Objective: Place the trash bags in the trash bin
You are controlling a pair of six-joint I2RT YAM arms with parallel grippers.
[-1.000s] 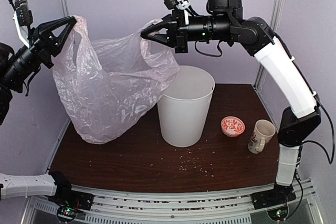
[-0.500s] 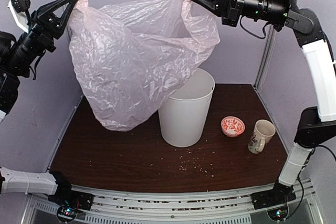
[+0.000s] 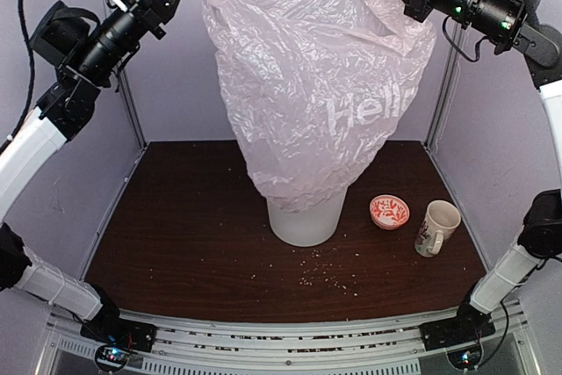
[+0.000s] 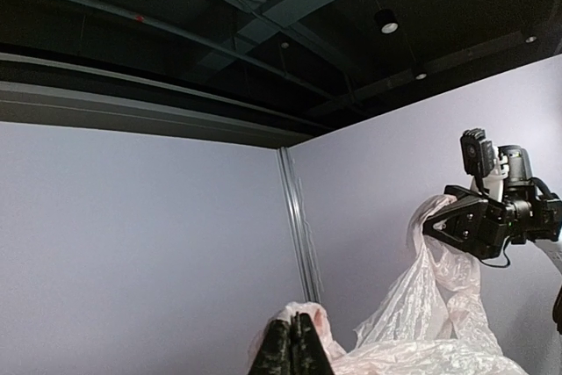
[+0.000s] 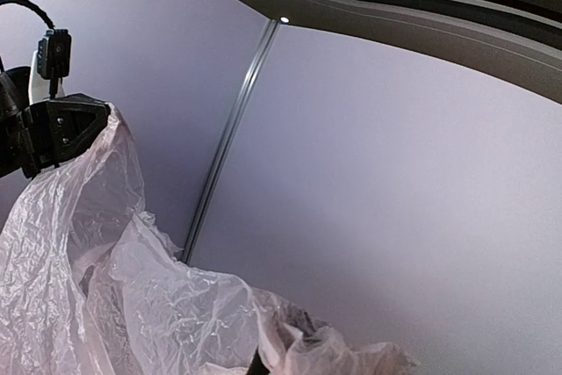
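The trash bag (image 3: 307,76) is thin, crinkly, translucent plastic. The trash bin (image 3: 303,230) is smooth plastic; the counter (image 3: 193,234) looks matt wood.

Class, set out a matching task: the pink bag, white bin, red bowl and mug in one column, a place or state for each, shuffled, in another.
1. pink bag
2. white bin
3. red bowl
4. mug

A. farthest right on the table
B. held high, stretched wide
C. top covered by plastic
D. between bin and mug

Pairs: 1-B, 2-C, 3-D, 4-A
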